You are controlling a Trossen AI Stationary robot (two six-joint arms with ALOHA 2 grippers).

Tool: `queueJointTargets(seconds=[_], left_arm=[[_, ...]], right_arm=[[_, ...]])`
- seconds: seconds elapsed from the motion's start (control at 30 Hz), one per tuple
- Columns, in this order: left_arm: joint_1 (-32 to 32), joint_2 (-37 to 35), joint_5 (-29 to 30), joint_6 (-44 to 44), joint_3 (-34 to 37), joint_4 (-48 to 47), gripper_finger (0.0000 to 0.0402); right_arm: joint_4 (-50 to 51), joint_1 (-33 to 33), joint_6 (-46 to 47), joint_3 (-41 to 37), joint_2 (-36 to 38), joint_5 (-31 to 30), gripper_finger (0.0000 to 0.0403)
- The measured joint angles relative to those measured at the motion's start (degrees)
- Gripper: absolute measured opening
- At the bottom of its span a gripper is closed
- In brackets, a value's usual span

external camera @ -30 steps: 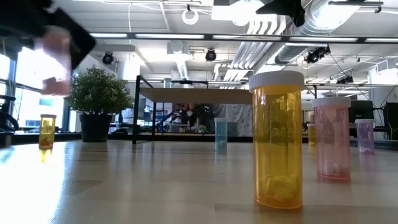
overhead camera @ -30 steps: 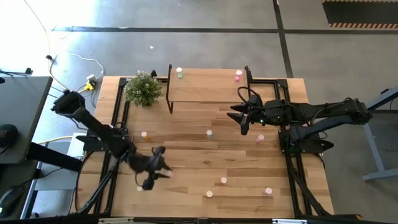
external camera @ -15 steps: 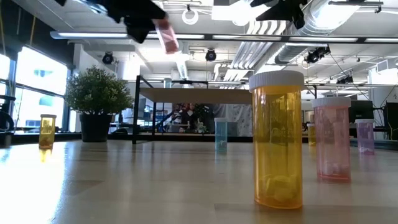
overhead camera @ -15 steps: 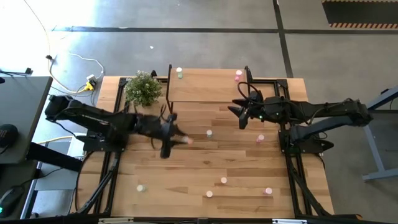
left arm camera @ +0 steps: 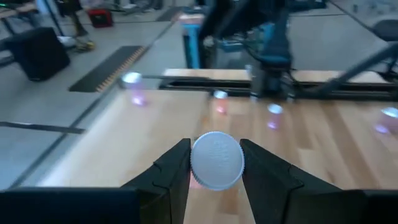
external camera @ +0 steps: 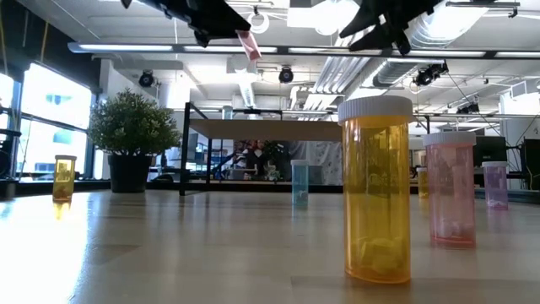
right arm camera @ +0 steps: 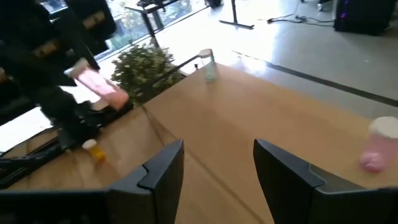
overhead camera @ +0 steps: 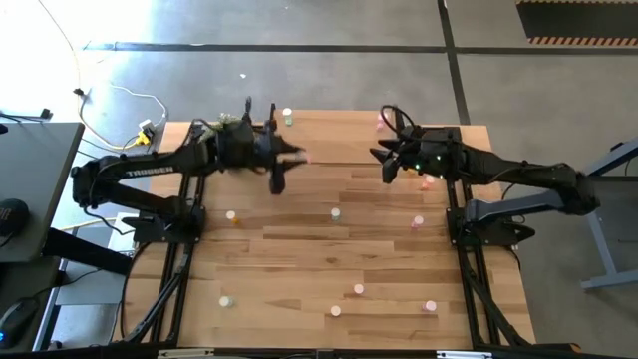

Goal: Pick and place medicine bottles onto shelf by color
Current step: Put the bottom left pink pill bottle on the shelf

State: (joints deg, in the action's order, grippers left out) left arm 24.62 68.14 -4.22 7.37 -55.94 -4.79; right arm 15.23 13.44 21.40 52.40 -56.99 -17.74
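Overhead, left pincer point(overhead camera: 289, 158) grips a pink bottle point(overhead camera: 302, 157) above the shelf point(overhead camera: 334, 140) (right pincer point(overhead camera: 387, 163) gapes).

The tabletop point(overhead camera: 299, 259) is light wood in long plank stripes, edged by a black metal frame. The shelf point(overhead camera: 334, 140) along its far edge has the same pale wood top on thin black legs. Both arms are dark, nearly black. The left gripper point(overhead camera: 287, 158) holds a pink bottle point(external camera: 249, 45) with a white ribbed cap point(left arm camera: 216, 160). On the shelf stand a pale green bottle point(right arm camera: 208, 64) at one far corner and a pink bottle point(right arm camera: 378, 144) at the other, both white-capped. Near the tabletop's front edge, an amber-orange bottle point(external camera: 376, 186) and a pale pink one point(external camera: 450, 187); a farther bottle point(external camera: 495, 185) looks lilac, though hazy. A green leafy plant point(external camera: 131, 125) sits in a black pot.
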Motion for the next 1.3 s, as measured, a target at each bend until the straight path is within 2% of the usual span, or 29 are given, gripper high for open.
queueJointTargets(seconds=[0.27, 0.37, 0.6, 0.97, 1.3], left_arm=[[10.10, 2.84, -5.90, 0.37, -5.54, -0.55, 0.0121], [12.71, 5.80, -7.84, 0.38, -8.70, -0.51, 0.0121], [17.37, 15.37, -7.98, 1.25, -17.59, -5.26, 0.0121], [20.81, 28.35, -10.65, 0.79, -32.27, -17.34, 0.0121], [20.81, 32.49, -10.78, 0.37, -33.03, -21.82, 0.0121]], right_arm=[[1.28, 8.62, -2.45, 0.00, 0.00, 3.52, 0.0185], [1.30, 11.30, -3.49, 0.00, 0.00, 5.90, 0.0185], [3.04, 15.55, -3.92, 0.00, 0.02, 7.57, 0.0185], [5.61, 17.33, -5.42, 0.00, 0.04, 7.76, 0.0185], [5.96, 17.33, -6.28, 0.00, 0.04, 7.74, 0.0185]])
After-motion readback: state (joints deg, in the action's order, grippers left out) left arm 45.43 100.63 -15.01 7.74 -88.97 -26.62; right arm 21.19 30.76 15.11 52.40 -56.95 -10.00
